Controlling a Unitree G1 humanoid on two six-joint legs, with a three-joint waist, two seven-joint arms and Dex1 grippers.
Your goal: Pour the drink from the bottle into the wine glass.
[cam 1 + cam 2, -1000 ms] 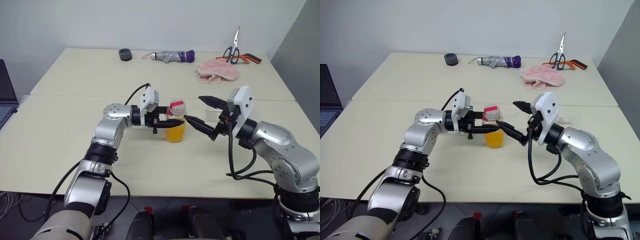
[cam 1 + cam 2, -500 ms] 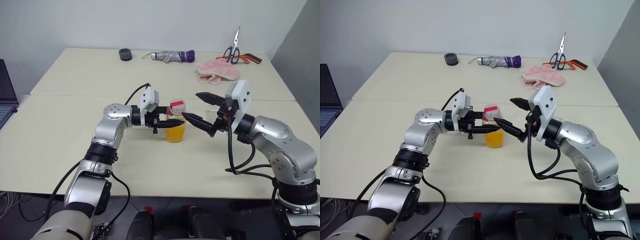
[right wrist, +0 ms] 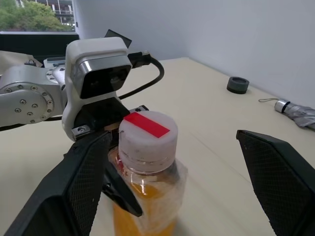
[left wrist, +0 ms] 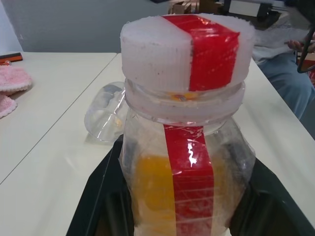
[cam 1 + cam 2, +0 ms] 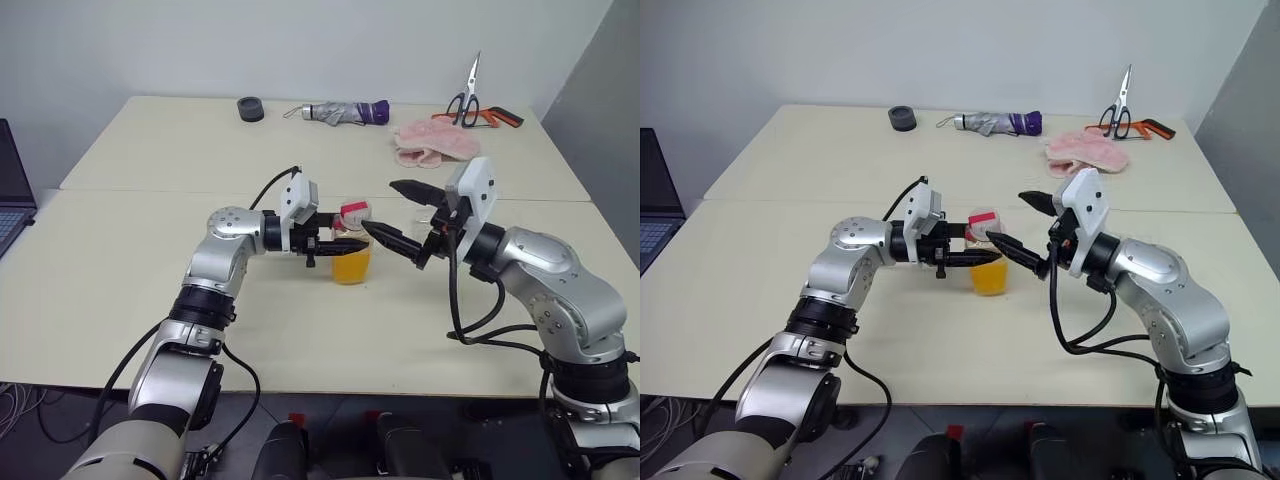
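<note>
The bottle (image 5: 351, 257) stands upright near the middle of the table (image 5: 120, 270), about half full of the orange drink (image 5: 350, 268). Its red-and-white cap (image 5: 354, 213) is on. My left gripper (image 5: 343, 245) is shut on the bottle's body from the left, with its black fingers (image 4: 106, 196) on both sides. My right gripper (image 5: 382, 208) is open, one finger (image 3: 74, 196) beside the cap and the other (image 3: 275, 177) well clear. The wine glass (image 4: 102, 119) shows as a clear bowl behind the bottle, mostly hidden by my right arm in the head views.
Along the far side of the table lie a black roll (image 5: 250, 108), a folded umbrella (image 5: 345, 112), a pink cloth (image 5: 435, 143) and scissors (image 5: 465, 100). A laptop (image 5: 10, 190) sits at the left edge. A seated person's legs (image 4: 285, 73) are beyond the table.
My right wrist has edged slightly up and towards the bottle, with its fingertips still by the cap. The left arm and the bottle have stayed put.
</note>
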